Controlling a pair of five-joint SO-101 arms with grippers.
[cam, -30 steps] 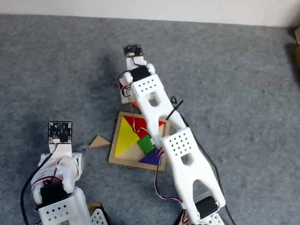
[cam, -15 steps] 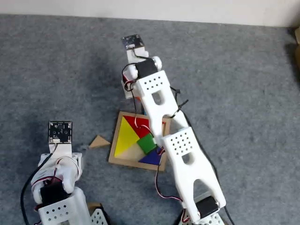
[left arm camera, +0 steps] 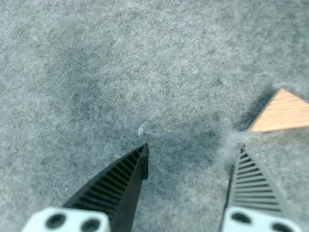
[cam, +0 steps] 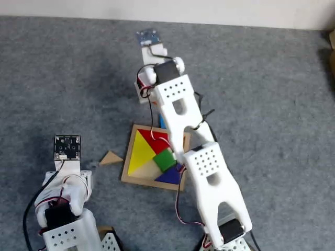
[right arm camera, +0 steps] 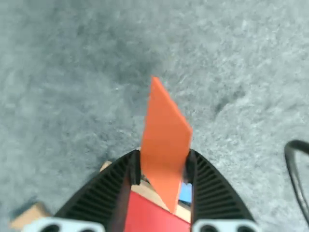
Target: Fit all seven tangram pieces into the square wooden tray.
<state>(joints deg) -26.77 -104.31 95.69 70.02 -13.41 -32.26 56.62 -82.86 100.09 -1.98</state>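
The square wooden tray [cam: 135, 179] lies in the middle of the grey carpet and holds a yellow triangle [cam: 140, 152], a red piece [cam: 156, 140], a green square [cam: 165, 159] and a dark blue triangle [cam: 168, 177]. My right gripper [right arm camera: 163, 154] hangs beyond the tray's far edge, shut on an orange flat piece [right arm camera: 164, 137] that stands on edge between its fingers. A light blue piece [cam: 162, 123] peeks out under that arm. A plain wooden triangle [cam: 110, 158] lies on the carpet left of the tray. Beside it my left gripper [left arm camera: 193, 150] stands open over bare carpet.
The right arm [cam: 180, 130] stretches across the tray's right half and hides part of it. A wall edge runs along the far side. Open carpet lies to the left and right of the tray.
The right arm has stretched farther from the tray toward the far wall, carrying the orange piece with it. The left arm has stayed still.
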